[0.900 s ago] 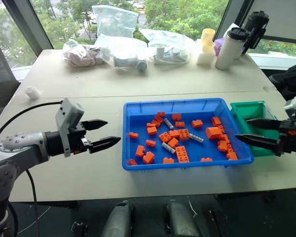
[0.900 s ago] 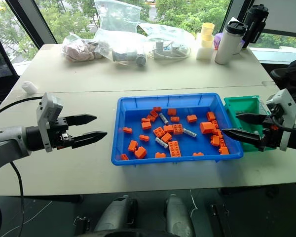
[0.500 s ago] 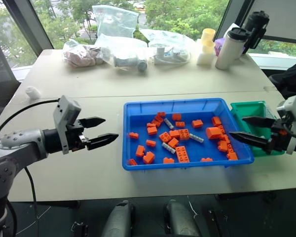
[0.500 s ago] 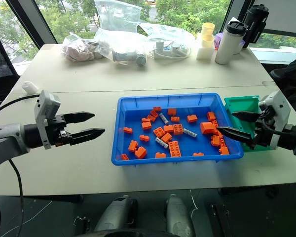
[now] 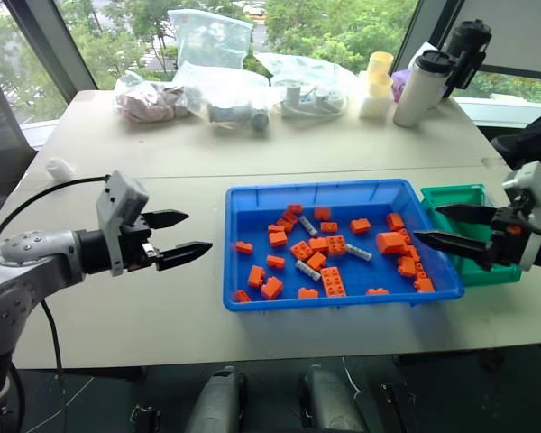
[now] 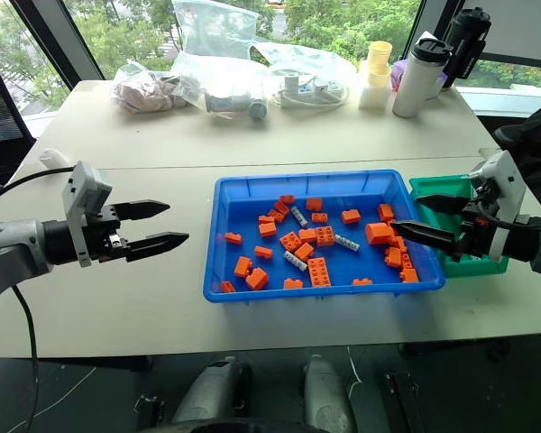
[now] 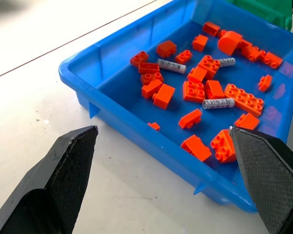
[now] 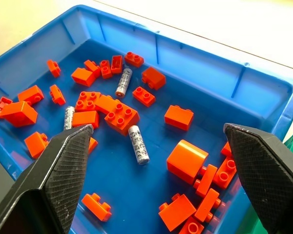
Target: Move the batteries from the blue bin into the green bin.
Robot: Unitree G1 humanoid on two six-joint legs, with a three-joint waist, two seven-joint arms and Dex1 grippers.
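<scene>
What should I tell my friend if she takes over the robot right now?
Left end effector: open, holding nothing, over the table left of the blue bin.
Right end effector: open, holding nothing, at the blue bin's right edge, in front of the green bin.
Batteries: three show, all lying in the blue bin among the orange toy bricks: one toward the back, one in the middle, one right of centre.
Done: no battery can be seen in the green bin, though part of its inside is hidden.
Left: pick up each battery, drop it in the green bin, leave the bricks.
</scene>
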